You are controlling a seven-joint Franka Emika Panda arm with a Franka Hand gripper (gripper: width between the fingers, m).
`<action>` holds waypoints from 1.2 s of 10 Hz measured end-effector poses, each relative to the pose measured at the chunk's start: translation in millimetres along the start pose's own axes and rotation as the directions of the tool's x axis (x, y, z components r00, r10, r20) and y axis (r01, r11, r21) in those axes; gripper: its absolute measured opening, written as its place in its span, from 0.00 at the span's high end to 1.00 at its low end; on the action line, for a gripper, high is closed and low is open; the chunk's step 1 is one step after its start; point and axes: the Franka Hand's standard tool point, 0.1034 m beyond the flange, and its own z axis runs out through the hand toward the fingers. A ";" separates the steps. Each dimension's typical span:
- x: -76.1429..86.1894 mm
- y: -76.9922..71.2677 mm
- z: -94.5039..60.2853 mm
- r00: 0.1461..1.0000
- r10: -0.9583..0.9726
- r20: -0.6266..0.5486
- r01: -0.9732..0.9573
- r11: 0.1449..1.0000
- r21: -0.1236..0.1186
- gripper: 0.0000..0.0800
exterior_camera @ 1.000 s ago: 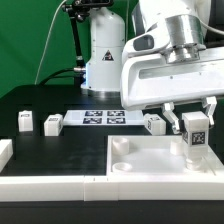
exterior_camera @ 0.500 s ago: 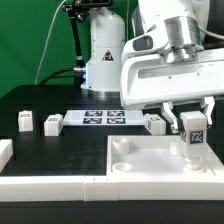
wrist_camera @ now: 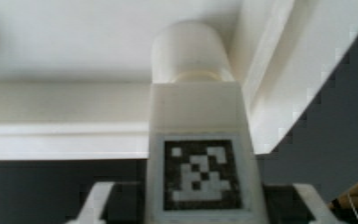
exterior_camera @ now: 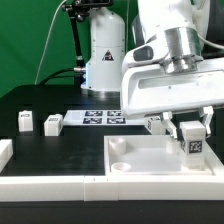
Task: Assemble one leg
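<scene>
The leg point(exterior_camera: 193, 141), a small white post with a black-and-white tag, stands upright over the near right corner of the large white tabletop point(exterior_camera: 150, 160) at the exterior view's right. My gripper point(exterior_camera: 191, 131) is shut on it from above. In the wrist view the leg point(wrist_camera: 201, 120) runs away from the camera between the two fingers, tag facing the camera. Its rounded end points at the tabletop point(wrist_camera: 69, 110), and I cannot see whether the end sits in the socket.
Three loose legs lie on the black table: two at the left point(exterior_camera: 24, 122) point(exterior_camera: 53, 123) and one point(exterior_camera: 153, 123) by the marker board point(exterior_camera: 100, 118). White border rails point(exterior_camera: 50, 186) line the front. The robot base point(exterior_camera: 105, 50) stands behind.
My gripper has moved down with the leg in it. The leg's tag still faces the same way and the leg sits a little lower.
</scene>
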 end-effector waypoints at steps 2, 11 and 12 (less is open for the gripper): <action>2.1 0.6 1.6 1.000 -0.015 -0.027 0.015 1.000 -0.004 0.63; -1.6 0.5 3.3 1.000 -0.013 -0.006 0.013 1.000 -0.001 0.19; -1.4 0.6 3.1 1.000 -0.013 -0.004 0.013 1.000 -0.001 0.19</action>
